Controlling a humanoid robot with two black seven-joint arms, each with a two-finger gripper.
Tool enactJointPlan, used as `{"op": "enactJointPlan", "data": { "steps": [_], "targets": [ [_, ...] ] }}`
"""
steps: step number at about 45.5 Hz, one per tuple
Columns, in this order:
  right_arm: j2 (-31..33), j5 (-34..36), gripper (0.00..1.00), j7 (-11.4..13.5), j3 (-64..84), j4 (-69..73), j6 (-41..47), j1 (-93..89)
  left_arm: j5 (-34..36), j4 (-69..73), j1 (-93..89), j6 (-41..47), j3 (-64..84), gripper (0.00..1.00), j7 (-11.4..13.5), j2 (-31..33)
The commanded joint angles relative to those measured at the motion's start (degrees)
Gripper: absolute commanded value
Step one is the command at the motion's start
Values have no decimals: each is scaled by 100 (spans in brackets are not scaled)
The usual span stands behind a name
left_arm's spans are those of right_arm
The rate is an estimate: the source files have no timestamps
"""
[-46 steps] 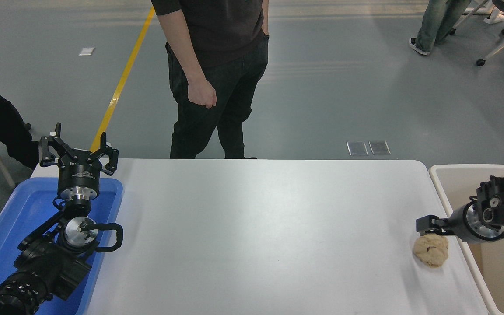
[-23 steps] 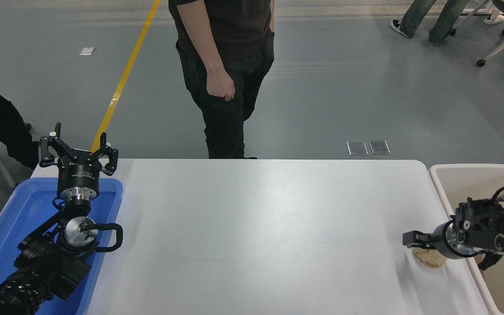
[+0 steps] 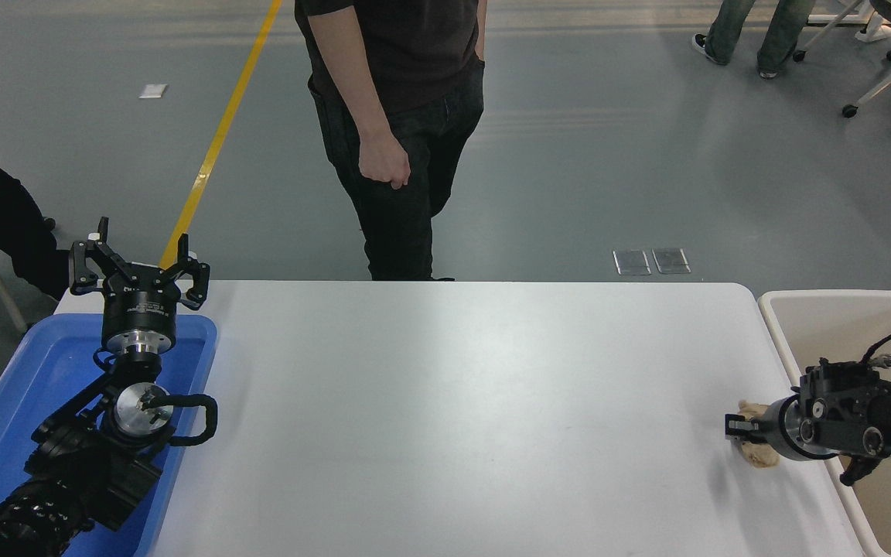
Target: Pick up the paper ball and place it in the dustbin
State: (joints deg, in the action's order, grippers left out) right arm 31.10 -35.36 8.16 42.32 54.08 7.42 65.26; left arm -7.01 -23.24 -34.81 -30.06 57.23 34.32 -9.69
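Observation:
The tan paper ball (image 3: 761, 458) lies near the right edge of the white table (image 3: 453, 387), next to the beige dustbin (image 3: 840, 296). My right gripper (image 3: 741, 430) comes in low from the right over the dustbin's rim and points mostly down. It covers the ball's middle and looks shut on it, with paper bulging above and below the fingers. The ball is still down at the table's surface. My left gripper (image 3: 138, 267) is parked open and empty above the blue tray at the lower left.
A shallow blue tray (image 3: 20, 394) sits at the table's left end under the left arm. A person in dark clothes (image 3: 399, 116) stands at the far side, hand hanging down. More legs and a chair are at the far right.
My right gripper has dropped from just above the ball down onto it. The ball looks squeezed and mostly covered now. The person has stepped to the right.

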Motion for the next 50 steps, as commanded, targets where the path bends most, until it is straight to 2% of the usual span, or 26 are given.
{"op": "enactJointPlan", "data": {
  "steps": [1,9,21,29,50],
  "targets": [
    [801,134,0,10,636,1498,181,1531,7,-5,0,0,-1,99,-5,2],
    [1258,512,0,10,1919,3002,585,3860,7,-5,0,0,-1,99,-5,2],
    [1074,1110,0,1,2782,3768,2052,6550,7,-5,0,-9,-1,99,-5,-7],
    [828,1365,0,1,2852,3803,2510,7140,7,-5,0,-9,-1,99,-5,-7],
    [696,1374,0,10,3573,3742,2502,7492,16,-5,0,-9,-1,99,-14,-15]
  ]
}}
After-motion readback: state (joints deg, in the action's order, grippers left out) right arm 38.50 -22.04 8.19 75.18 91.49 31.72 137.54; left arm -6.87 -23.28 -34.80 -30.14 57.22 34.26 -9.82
